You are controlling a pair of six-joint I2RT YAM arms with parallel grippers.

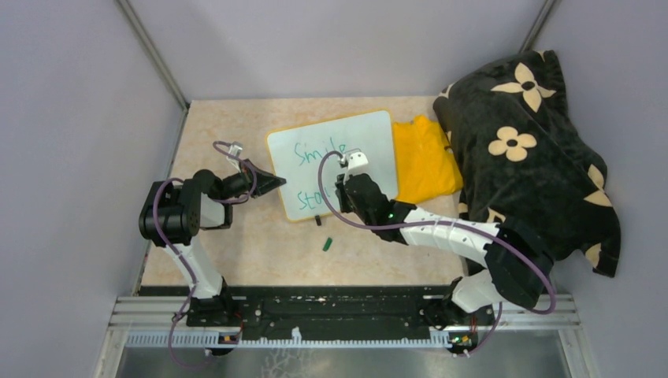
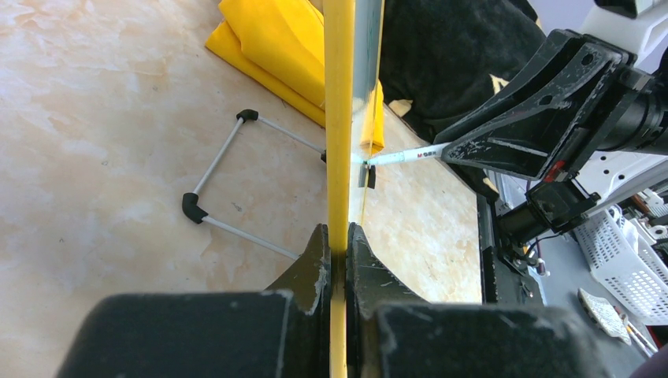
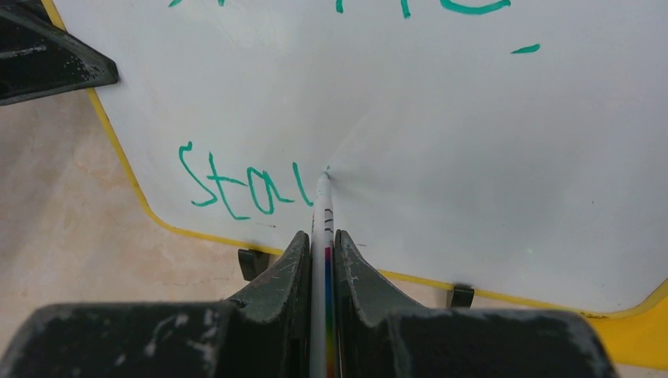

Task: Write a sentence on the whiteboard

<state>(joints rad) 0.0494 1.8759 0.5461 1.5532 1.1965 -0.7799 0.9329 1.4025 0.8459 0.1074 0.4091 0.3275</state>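
The whiteboard (image 1: 331, 161) stands propped upright, with a yellow cloth (image 1: 425, 157) just beside its right edge. The left gripper (image 2: 340, 236) is clamped on the board's left edge, apparently steadying it. The right gripper (image 3: 323, 236) is closed tight on a marker (image 3: 321, 193), whose tip touches the board's lower half. The sentence (image 3: 236, 185) is partly written in green: "Smile" on the top line, and "sta" plus one stroke below it. The second line looks unfinished.
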